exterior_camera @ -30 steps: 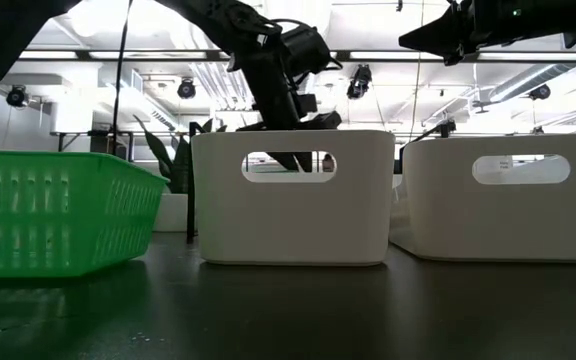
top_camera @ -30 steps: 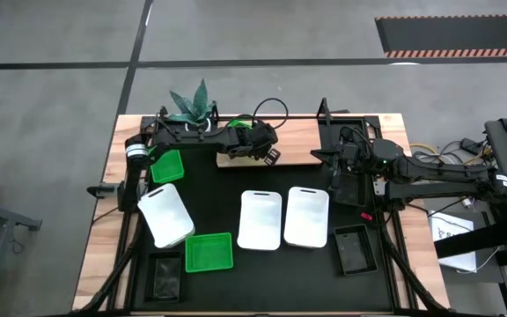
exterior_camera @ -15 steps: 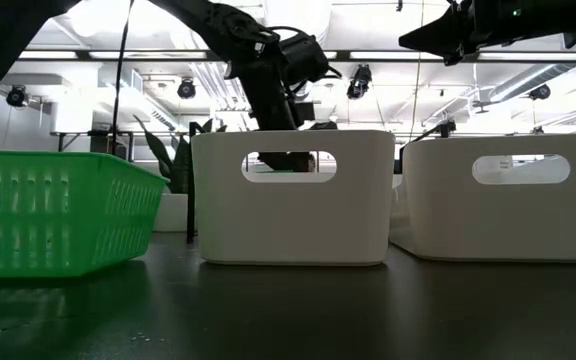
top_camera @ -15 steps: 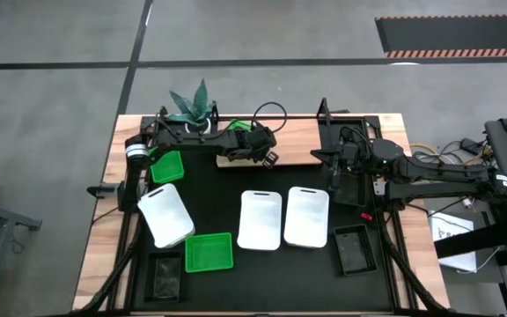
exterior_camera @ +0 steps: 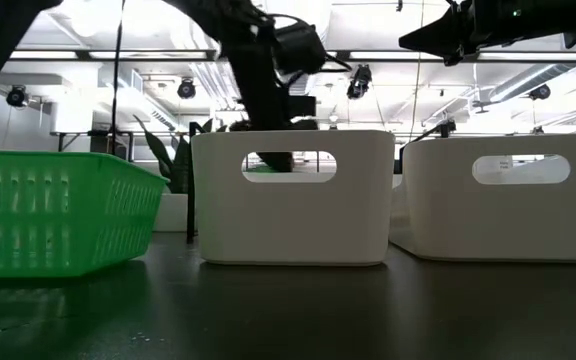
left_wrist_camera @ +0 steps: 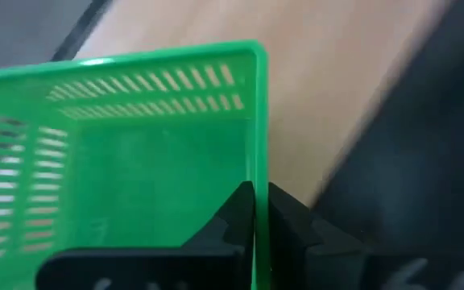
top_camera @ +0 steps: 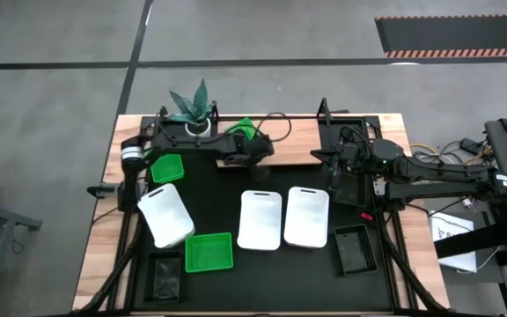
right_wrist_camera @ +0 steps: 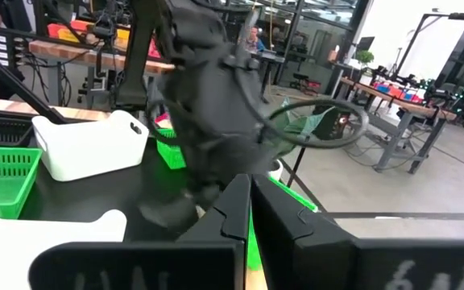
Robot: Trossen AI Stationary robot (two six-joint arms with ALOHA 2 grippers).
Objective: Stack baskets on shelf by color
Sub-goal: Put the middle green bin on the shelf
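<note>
left gripper (left_wrist_camera: 254,211): fingers pinched on the rim wall of a green basket (left_wrist_camera: 135,153), one finger each side of the wall, right by a corner
held basket: on or just over the wooden shelf (top_camera: 297,141) at 12 o'clock of the table, near the shelf's 9 o'clock end; from overhead only a green edge (top_camera: 245,129) shows behind the arm, can't tell if it's resting or lifted
right gripper (right_wrist_camera: 248,211): fingers shut on nothing, parked over the 3 o'clock end of the shelf, waiting
other green baskets: one at 10 o'clock (top_camera: 167,166), one at 7 o'clock (top_camera: 209,252)
white baskets: two side by side mid-table (top_camera: 260,219) (top_camera: 306,216), a third skewed at 8 o'clock (top_camera: 165,214)
black baskets: at 7 o'clock (top_camera: 165,277) and 5 o'clock (top_camera: 355,248)
plant (top_camera: 192,104): just beyond the shelf's 9 o'clock end
step in hand: my read is placing or seating this green one as the base of the green stack
how to do it well: a corner pinch lets the basket tilt, so keep the wrist level, seat it flat and square to the shelf edge, hug the 9 o'clock end so white and black stacks still fit, release only once the base is fully down
risk: plant leaves and the shelf post sit close to that end
</note>
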